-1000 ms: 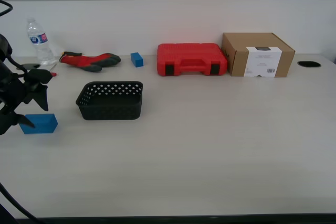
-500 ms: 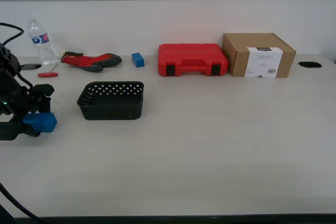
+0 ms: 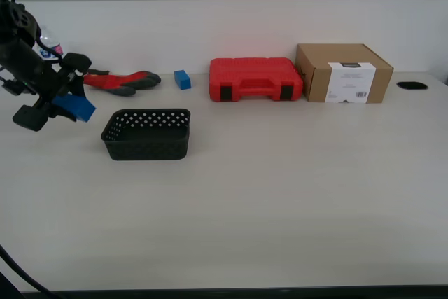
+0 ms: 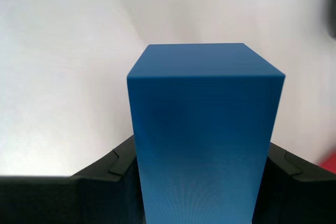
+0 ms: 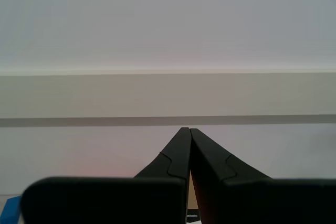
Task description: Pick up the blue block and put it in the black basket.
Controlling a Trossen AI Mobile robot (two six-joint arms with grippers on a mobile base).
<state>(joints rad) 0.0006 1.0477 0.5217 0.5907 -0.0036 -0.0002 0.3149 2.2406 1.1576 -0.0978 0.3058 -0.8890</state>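
Observation:
My first gripper (image 3: 59, 99) is shut on the blue block (image 3: 75, 108), held in the air at the exterior view's left, just left of and above the black basket (image 3: 148, 133). In the first wrist view the blue block (image 4: 203, 129) fills the middle between the two black fingers (image 4: 107, 174). The black basket stands empty on the table. My second gripper (image 5: 188, 150) shows only in the second wrist view, shut with its tips touching and holding nothing, pointed at a plain wall.
At the back stand a water bottle (image 3: 49, 47), red and grey gloves (image 3: 119, 82), a smaller blue block (image 3: 183, 79), a red plastic tool case (image 3: 255, 78) and a cardboard box (image 3: 343, 73). A dark hole (image 3: 411, 85) is in the table at the far right.
My first gripper closed on the blue block on the table, lifted it, and moved it up and toward the back, nearer the basket.

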